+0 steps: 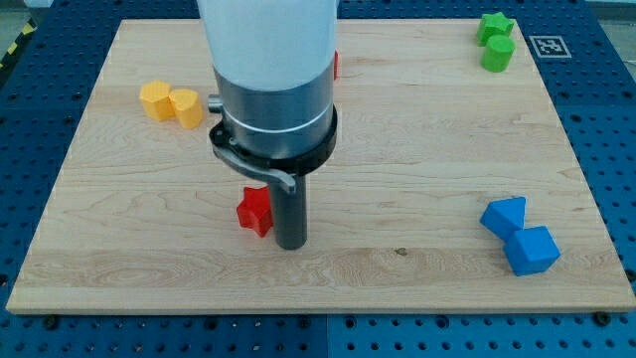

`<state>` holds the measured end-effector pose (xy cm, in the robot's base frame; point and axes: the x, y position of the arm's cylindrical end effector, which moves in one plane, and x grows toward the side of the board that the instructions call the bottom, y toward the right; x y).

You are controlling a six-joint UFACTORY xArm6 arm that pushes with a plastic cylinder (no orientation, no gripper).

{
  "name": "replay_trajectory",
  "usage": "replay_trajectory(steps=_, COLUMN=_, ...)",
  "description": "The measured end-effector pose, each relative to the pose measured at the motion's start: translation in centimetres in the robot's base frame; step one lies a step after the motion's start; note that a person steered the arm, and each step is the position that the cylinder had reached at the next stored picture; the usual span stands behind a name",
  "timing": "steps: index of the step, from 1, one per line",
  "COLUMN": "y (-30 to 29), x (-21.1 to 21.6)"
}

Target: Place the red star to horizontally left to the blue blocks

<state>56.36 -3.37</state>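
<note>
While the red star (254,210) lies on the board (397,149) a little left of centre and toward the view's bottom, the tip (289,244) sits just beside it on its right, touching or nearly so. No pincer exists on this arm, only the dark rod, so there is nothing to spread or press together. One red star shows in part; a second red piece (337,64) peeks out behind the arm's white body near the view's top, its shape hidden. Two blue blocks (519,235) sit touching each other at the lower right, well apart from the star, one a wedge-like shape, the other chunkier. Two yellow blocks (171,102) sit side by side, touching, at the upper left. Two green blocks (496,41) sit together at the top right corner, one above the other in the view.
</note>
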Motion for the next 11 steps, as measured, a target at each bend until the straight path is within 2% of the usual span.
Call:
replay_trajectory(steps=3, y=2.3, x=-0.8)
replay_trajectory(steps=4, y=3.1, x=-3.9)
replay_trajectory(steps=5, y=0.9, x=-6.6)
replay_trajectory(steps=6, y=-6.2, x=-7.6)
replay_trajectory(steps=7, y=-8.9, x=-7.7)
replay_trajectory(steps=11, y=-2.4, x=-4.6)
